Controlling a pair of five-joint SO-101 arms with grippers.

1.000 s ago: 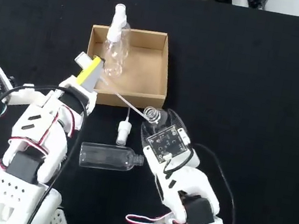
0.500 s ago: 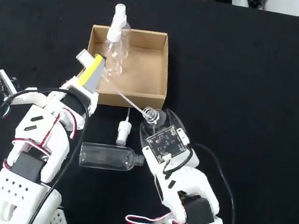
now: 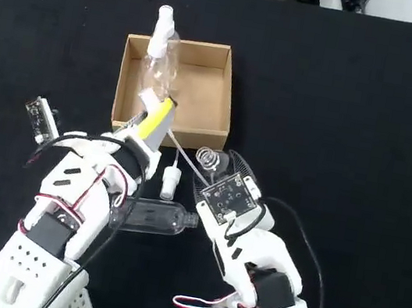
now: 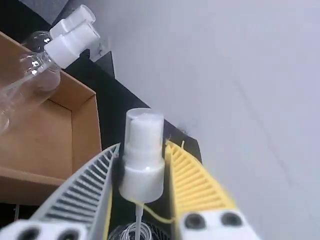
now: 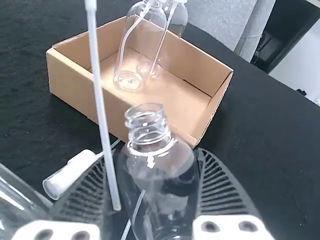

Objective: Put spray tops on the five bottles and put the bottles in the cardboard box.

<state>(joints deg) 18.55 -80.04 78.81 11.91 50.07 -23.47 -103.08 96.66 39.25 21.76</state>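
At left, the left gripper (image 3: 156,111) holds its fingers pinched on a white spray top (image 4: 143,167) over the near wall of the cardboard box (image 3: 205,90). Two capped bottles (image 3: 158,63) stand inside the box. An uncapped bottle (image 3: 154,216) lies on the black surface (image 3: 356,108), with a loose spray top (image 3: 169,183) just beyond it. At right, the right gripper (image 5: 157,159) has its fingers clamped on an open bottle (image 5: 149,131). The held top's dip tube (image 5: 99,105) passes beside this bottle's neck.

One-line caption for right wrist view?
Right gripper holds an uncapped bottle, spray-top tube beside its neck, cardboard box behind.
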